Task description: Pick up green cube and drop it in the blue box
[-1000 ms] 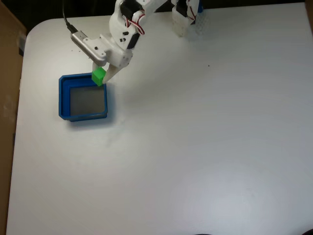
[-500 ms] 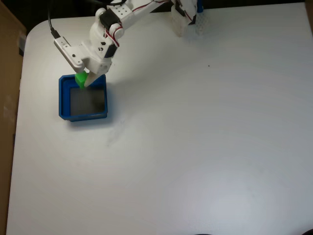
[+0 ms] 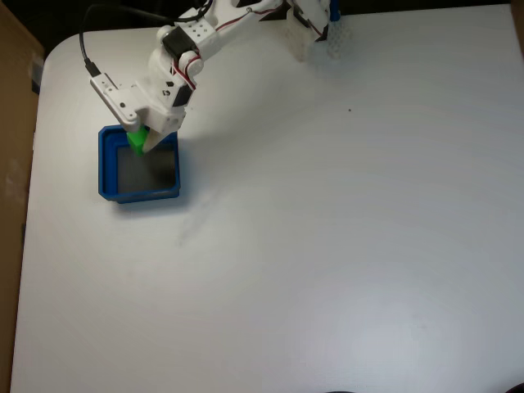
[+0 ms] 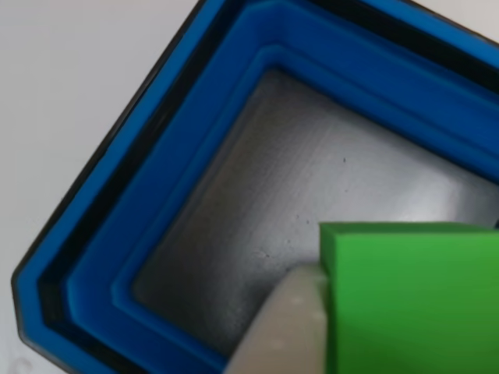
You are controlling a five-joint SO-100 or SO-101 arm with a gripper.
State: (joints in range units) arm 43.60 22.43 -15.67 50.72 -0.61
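The white arm reaches across the white tabletop (image 3: 327, 229) from its base at the top edge of the fixed view, and its pincer (image 3: 141, 143) is clamped on the small bright green plain-faced cube (image 3: 136, 137), which hangs over the upper part of the shallow square blue plastic box (image 3: 106, 168) with its grey floor. In the other view the cube (image 4: 413, 300) fills the lower right, with a pale finger (image 4: 284, 327) pressed flat against its left face; the opposite finger is hidden behind the cube, so the grip is judged from the cube being carried off the floor rather than from seeing both pads. Below it lie the box's stepped blue walls (image 4: 156, 226) and the bare grey bottom, so the cube sits inside the rim's outline, not over the wall. That placement looks deliberate: holding the cube above the open floor, away from the thick rim, means a release should let it fall straight in rather than bounce off an edge. The carry appears done and the drop is the step in hand. The cube is nearer the upper wall than the middle, so a tumble toward that wall is the likeliest upset.
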